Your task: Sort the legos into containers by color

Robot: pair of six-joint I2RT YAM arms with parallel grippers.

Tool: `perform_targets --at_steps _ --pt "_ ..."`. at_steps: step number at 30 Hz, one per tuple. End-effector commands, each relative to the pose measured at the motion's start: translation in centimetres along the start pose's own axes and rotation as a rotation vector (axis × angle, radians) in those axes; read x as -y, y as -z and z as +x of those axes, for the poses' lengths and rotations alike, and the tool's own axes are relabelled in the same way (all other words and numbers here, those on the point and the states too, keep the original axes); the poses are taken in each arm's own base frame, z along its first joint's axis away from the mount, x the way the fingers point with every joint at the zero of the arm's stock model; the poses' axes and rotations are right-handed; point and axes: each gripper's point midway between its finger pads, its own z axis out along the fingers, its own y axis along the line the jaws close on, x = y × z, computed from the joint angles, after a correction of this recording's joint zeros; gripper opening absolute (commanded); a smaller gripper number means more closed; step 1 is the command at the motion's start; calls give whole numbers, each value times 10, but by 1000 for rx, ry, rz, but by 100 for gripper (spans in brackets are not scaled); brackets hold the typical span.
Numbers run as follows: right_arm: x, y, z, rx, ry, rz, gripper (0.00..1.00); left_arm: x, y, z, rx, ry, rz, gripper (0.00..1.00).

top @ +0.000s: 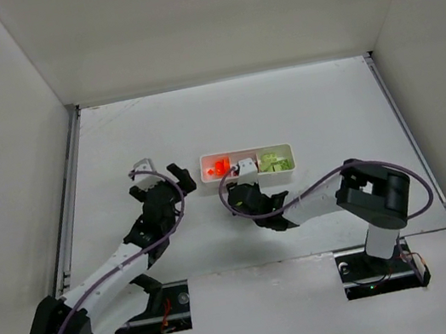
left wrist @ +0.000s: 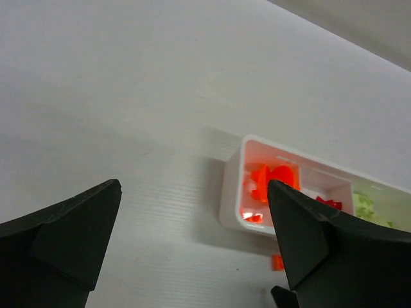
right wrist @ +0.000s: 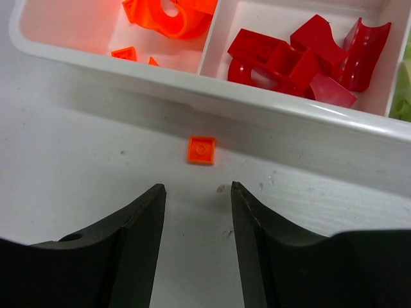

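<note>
The white tray (top: pixel 246 152) lies mid-table with three compartments. In the right wrist view, orange legos (right wrist: pixel 168 14) fill the left compartment, red legos (right wrist: pixel 302 54) the middle one, and pale green legos (right wrist: pixel 401 96) show at the right edge. One small flat orange lego (right wrist: pixel 201 149) lies on the table just outside the tray's near wall (right wrist: pixel 270 115). My right gripper (right wrist: pixel 196 189) is open and empty, a little short of that lego. My left gripper (left wrist: pixel 192 189) is open and empty, left of the tray (left wrist: pixel 231 192). The loose orange lego (left wrist: pixel 277 262) shows beside its right finger.
White walls enclose the table on three sides. My right arm (top: pixel 323 193) stretches leftward in front of the tray, with its gripper (top: pixel 236 189) at the tray's near edge. My left gripper (top: pixel 162 176) hovers left of the tray.
</note>
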Motion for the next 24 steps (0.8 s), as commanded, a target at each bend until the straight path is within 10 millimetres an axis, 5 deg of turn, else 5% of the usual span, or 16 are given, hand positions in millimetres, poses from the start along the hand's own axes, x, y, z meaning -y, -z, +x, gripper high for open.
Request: perform_targets --at_steps 1,6,11,17,21,24 --pt "-10 -6 -17 56 -6 29 51 -34 5 0 52 80 -79 100" --pt "-9 -18 -10 57 3 83 50 -63 6 6 67 147 -144 100" --pt "-5 -25 0 65 -8 133 43 -57 2 17 27 137 -127 100" --pt "1 -30 7 72 -25 169 21 -42 -3 28 -12 120 -73 100" --pt "-12 -6 -4 107 -21 126 15 -42 -3 29 -13 112 -73 100" --pt "-29 28 -30 147 -61 39 15 -47 -4 29 -14 120 -92 100"
